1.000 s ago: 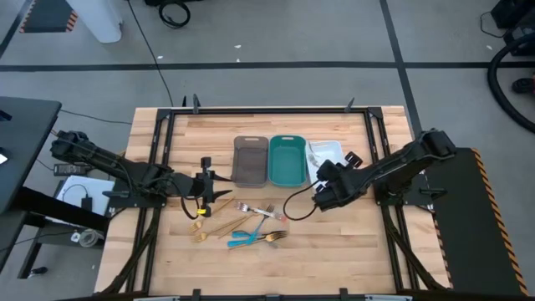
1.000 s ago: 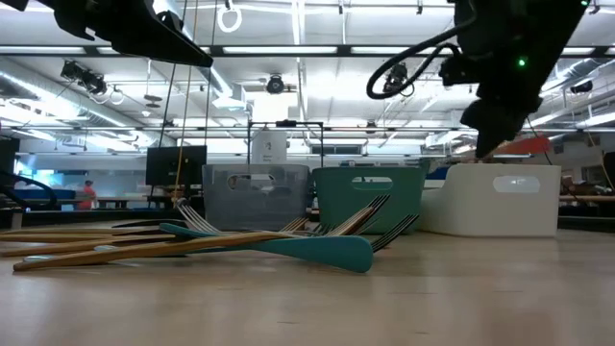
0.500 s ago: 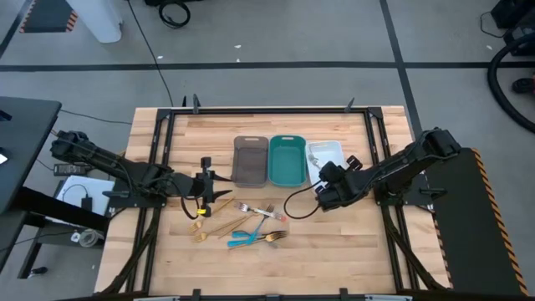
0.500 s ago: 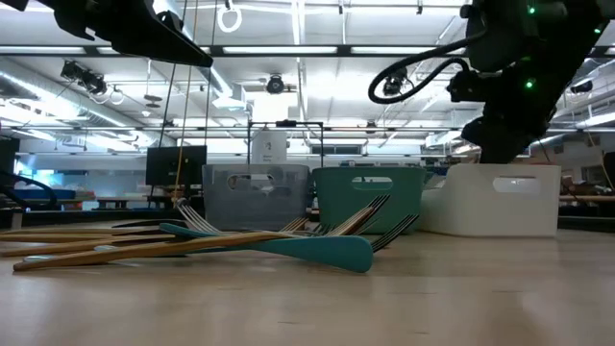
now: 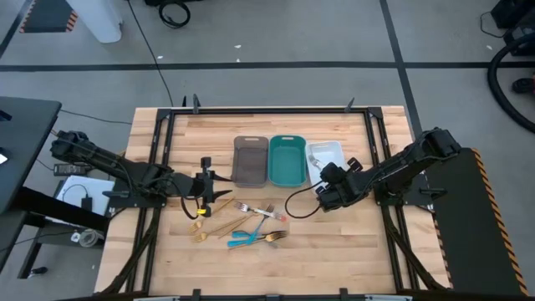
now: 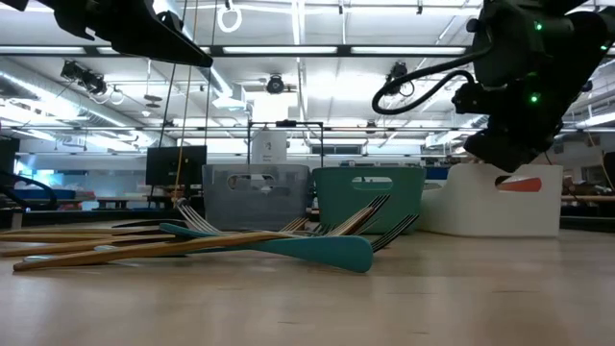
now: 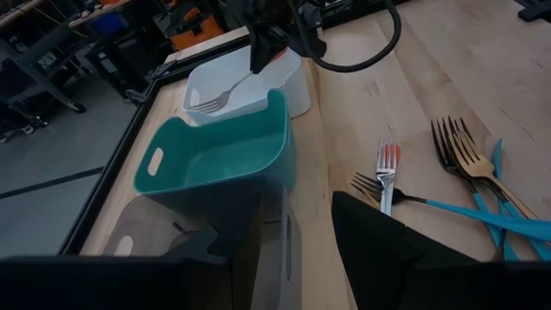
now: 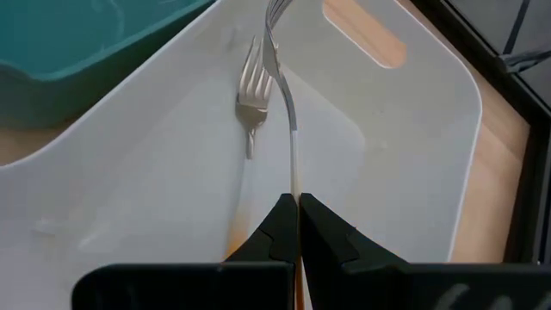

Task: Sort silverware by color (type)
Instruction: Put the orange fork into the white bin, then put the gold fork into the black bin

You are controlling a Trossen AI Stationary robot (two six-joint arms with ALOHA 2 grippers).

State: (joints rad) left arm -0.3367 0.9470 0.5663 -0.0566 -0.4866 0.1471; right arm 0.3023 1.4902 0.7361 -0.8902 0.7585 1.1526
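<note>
The silverware pile [image 5: 247, 224] lies on the table near the middle: gold pieces [image 5: 201, 227], blue-handled ones [image 5: 242, 239] and orange-handled forks [image 5: 269, 211]. My right gripper [image 5: 323, 189] is at the near end of the white tray [image 5: 330, 150], shut on an orange-handled fork [image 8: 288, 112]. A second fork [image 8: 250, 99] lies flat on that tray's floor. My left gripper [image 5: 219, 189] hangs open above the pile's left side and touches nothing. The grey-brown tray [image 5: 250, 160] and teal tray [image 5: 286, 161] stand beside the white one. My right gripper pinches the fork between its two fingertips [image 8: 280, 226] by the handle. The fork runs on in line with the fingers. It slants down into the white tray, tines [image 7: 207, 103] foremost and low over the tray floor.
The three trays sit side by side behind the pile, grey-brown on the left, white on the right. Bare wood [image 5: 334, 242] lies near and right of the pile. A black cable [image 5: 297, 205] loops below my right wrist. Metal frame rails [image 5: 159, 150] border the table.
My right gripper has sunk a little toward the white tray and shifted slightly toward the table's right, carrying the fork with it. It has stayed shut.
</note>
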